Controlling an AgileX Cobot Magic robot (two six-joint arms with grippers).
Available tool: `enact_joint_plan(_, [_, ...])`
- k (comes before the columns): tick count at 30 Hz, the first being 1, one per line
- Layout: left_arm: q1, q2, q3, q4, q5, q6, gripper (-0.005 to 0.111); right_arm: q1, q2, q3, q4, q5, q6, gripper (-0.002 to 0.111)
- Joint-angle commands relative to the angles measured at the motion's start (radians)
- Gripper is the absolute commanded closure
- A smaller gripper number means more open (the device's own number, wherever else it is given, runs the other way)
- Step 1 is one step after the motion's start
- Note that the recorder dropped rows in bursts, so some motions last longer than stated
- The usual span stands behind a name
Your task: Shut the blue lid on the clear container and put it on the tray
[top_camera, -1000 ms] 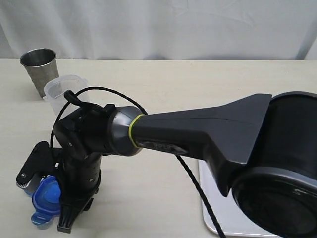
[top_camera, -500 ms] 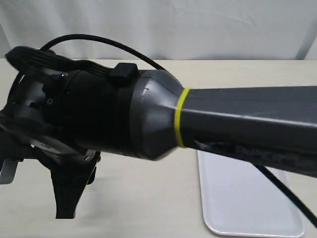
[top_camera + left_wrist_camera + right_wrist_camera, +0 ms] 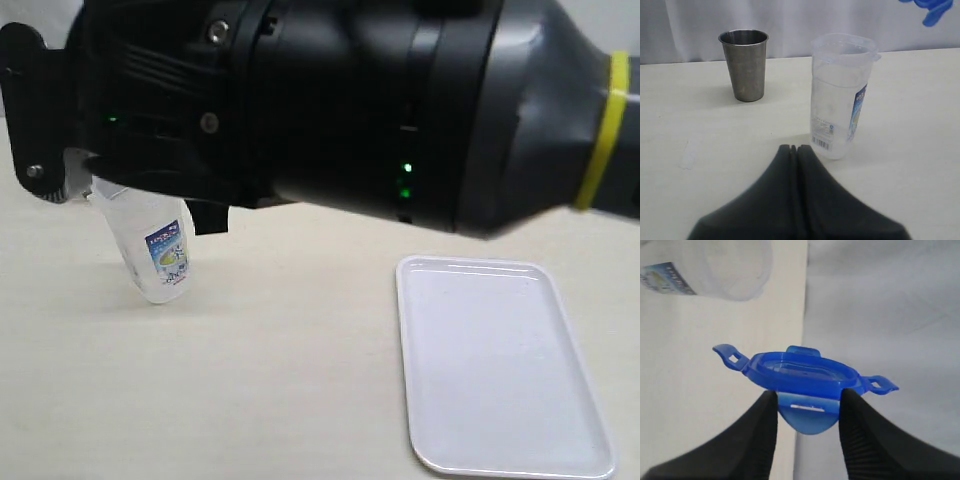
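On the counter (image 3: 690, 125) the clear container (image 3: 840, 95) stood open near the steel cup (image 3: 744, 65). Right pincer (image 3: 807, 395) pinched the blue lid (image 3: 805, 372) by one side flap, in the air, apart from the container. Left pincer (image 3: 796, 149) pressed together, empty. Risks? (RK)

Grip on a single flap: the lid could pivot or slip under pressing and seat crooked on the rim. Nothing braced the tall container, so a sideways push might topple it. White tray (image 3: 500, 370) lay well apart, empty. (ML)
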Motion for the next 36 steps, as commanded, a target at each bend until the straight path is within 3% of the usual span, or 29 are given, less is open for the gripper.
enact_joint_plan(1, [0.005, -0.003, 0.001, -0.003, -0.011, 0.0, 0.107, -0.062, 0.044, -0.019, -0.062, -0.126, -0.034, 0.104])
enact_joint_plan(6, [0.005, -0.003, 0.001, -0.003, -0.011, 0.0, 0.107, -0.071, 0.111, -0.035, -0.116, -0.164, -0.244, 0.104])
enact_joint_plan(19, [0.005, -0.003, 0.001, -0.003, -0.011, 0.0, 0.107, -0.048, 0.251, -0.111, -0.283, -0.12, -0.355, 0.104])
enact_joint_plan(36, [0.005, -0.003, 0.001, -0.003, -0.011, 0.0, 0.107, 0.011, 0.254, -0.109, -0.267, -0.095, -0.475, 0.104])
